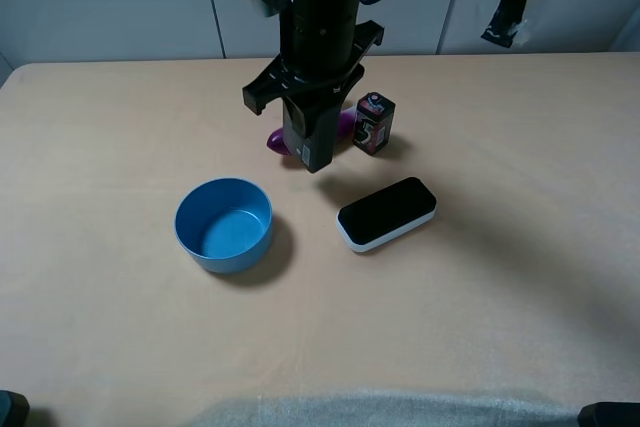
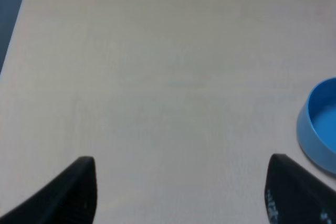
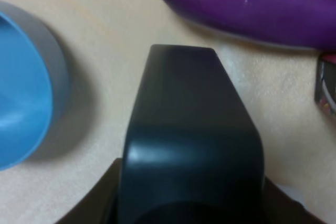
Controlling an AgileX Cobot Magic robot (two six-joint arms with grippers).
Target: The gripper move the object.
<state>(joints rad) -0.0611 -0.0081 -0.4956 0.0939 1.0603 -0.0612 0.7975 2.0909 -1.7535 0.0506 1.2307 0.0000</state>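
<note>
The object, a tall slim dark box (image 1: 308,142), hangs in my right gripper (image 1: 312,107) at the back middle of the table. The gripper comes down from above and is shut on the box's upper part. The box fills the right wrist view (image 3: 189,129), its lower end close to the tabletop beside a purple eggplant (image 3: 252,3). I cannot tell whether it touches the table. My left gripper (image 2: 184,182) is open and empty over bare table; it does not show in the exterior view.
A blue bowl (image 1: 215,259) stands front left of the box, and shows in both wrist views (image 2: 317,129) (image 3: 21,87). The eggplant (image 1: 277,139) lies just behind the box. A short black box with red-and-white print (image 1: 374,123) stands to its right. A black-and-white eraser (image 1: 386,213) lies front right.
</note>
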